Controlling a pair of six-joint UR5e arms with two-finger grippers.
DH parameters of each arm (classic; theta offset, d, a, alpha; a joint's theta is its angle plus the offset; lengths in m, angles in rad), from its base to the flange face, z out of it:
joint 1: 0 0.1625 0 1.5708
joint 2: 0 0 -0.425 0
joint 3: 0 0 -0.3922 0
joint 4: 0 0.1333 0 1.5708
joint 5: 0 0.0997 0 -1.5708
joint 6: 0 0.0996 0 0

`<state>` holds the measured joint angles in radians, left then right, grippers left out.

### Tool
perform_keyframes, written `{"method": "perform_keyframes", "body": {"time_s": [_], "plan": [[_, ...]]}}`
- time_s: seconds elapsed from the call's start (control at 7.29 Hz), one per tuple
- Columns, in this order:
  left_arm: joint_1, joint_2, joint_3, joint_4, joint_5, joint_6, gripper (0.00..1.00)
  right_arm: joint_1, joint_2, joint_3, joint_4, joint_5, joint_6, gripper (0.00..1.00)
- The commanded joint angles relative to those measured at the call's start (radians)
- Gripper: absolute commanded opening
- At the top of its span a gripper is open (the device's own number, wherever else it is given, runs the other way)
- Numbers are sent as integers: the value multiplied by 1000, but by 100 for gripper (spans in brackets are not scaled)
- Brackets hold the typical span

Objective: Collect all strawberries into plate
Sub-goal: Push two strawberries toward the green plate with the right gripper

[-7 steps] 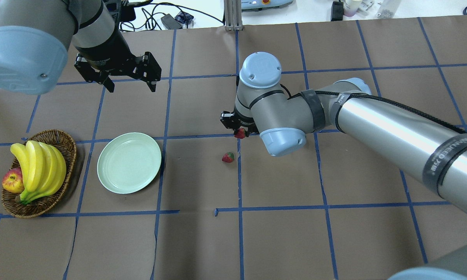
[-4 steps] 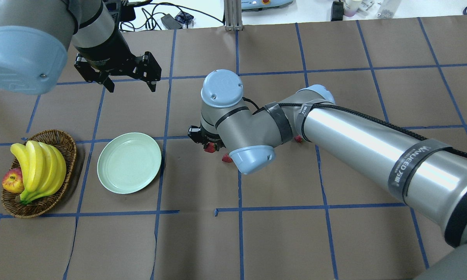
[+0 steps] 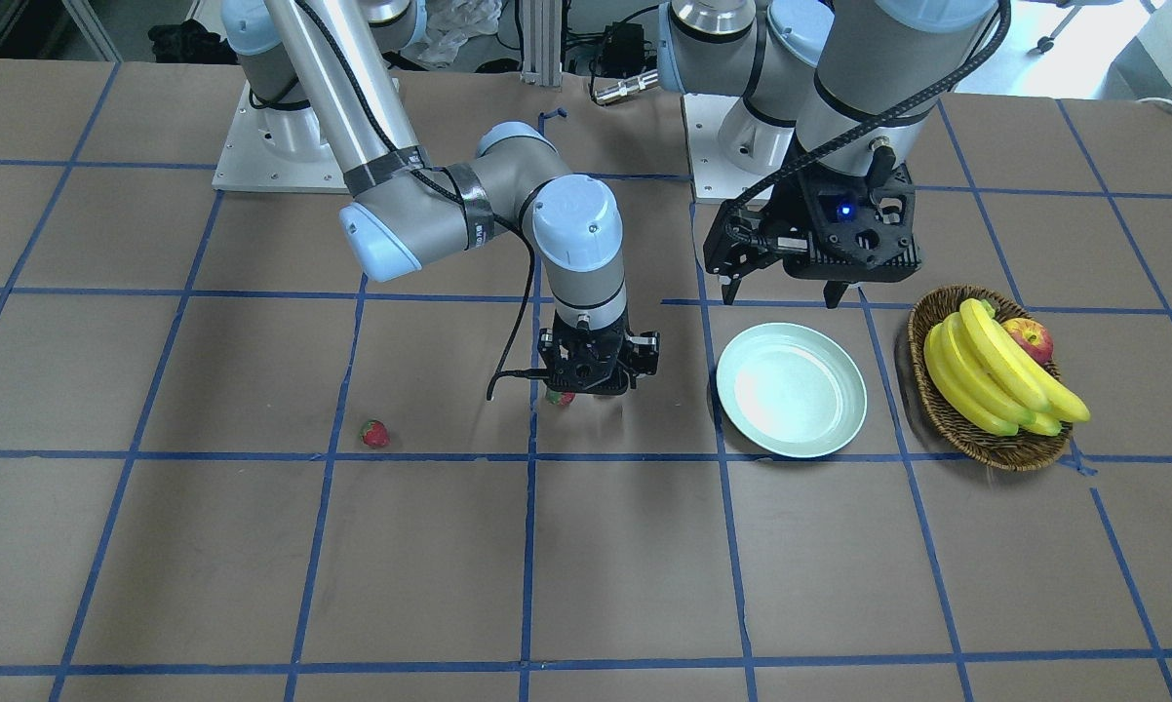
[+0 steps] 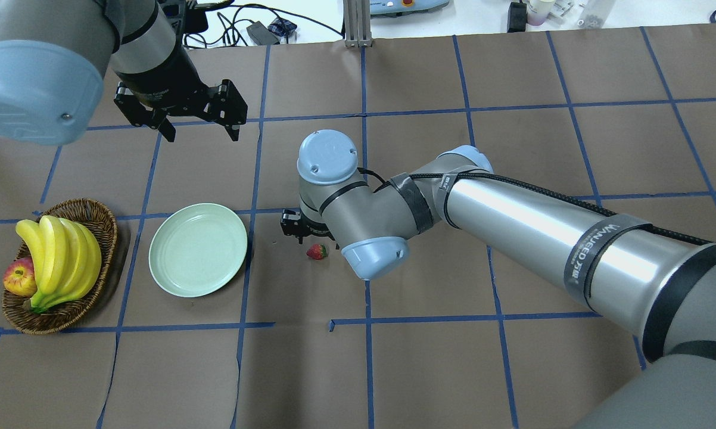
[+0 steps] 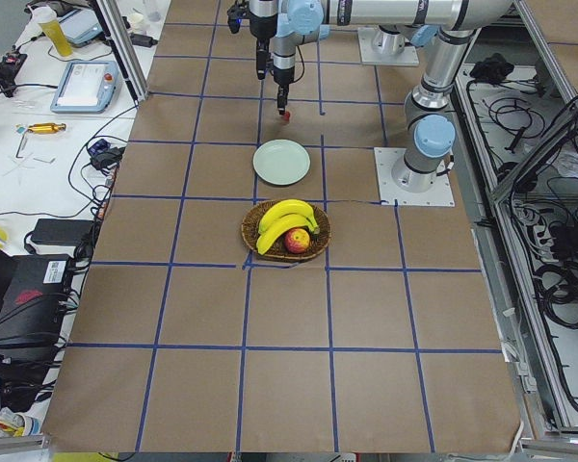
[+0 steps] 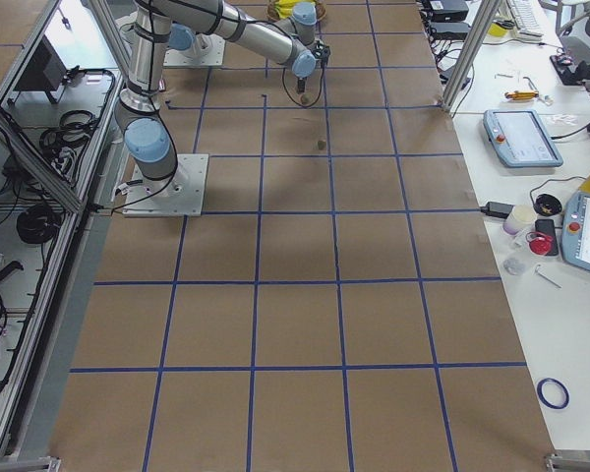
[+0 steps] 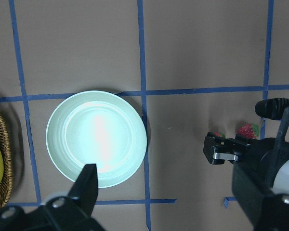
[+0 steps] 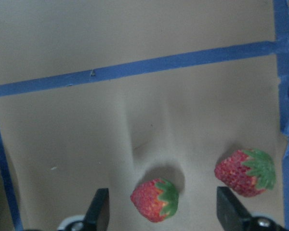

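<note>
The pale mint plate (image 4: 198, 257) lies bare, left of centre, and also shows in the front view (image 3: 791, 390). My right gripper (image 4: 298, 232) hangs open a little to the plate's right. In the right wrist view its fingers (image 8: 98, 209) stand wide apart around one strawberry (image 8: 155, 199) without touching it. That strawberry lies on the paper (image 4: 317, 251). A second strawberry (image 8: 245, 172) lies close beside it. The third strawberry (image 3: 374, 433) lies farther off, and my right arm hides it in the overhead view. My left gripper (image 4: 202, 136) is open and empty, raised beyond the plate.
A brown wicker basket (image 4: 90, 205) with bananas (image 4: 60, 256) and a red-yellow apple (image 4: 18, 277) stands left of the plate. My right forearm (image 4: 542, 232) spans the table's right half. Blue tape lines grid the brown paper.
My right arm swung left toward the plate while holding a strawberry. It has let go, and the strawberry now lies on the paper to the right of the plate. The left arm has not moved.
</note>
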<state>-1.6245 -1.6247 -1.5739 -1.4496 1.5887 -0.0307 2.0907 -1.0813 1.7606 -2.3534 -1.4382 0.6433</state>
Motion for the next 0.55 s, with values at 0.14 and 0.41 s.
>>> {"method": "perform_keyframes", "body": {"time_s": [0.14, 0.41], "plan": [[0, 3, 0, 0, 4, 0, 100, -58, -81, -1, 64, -101, -155, 100], [0, 3, -2, 0, 2, 0, 100, -232, -88, 26, 124, -146, -345, 100]]}}
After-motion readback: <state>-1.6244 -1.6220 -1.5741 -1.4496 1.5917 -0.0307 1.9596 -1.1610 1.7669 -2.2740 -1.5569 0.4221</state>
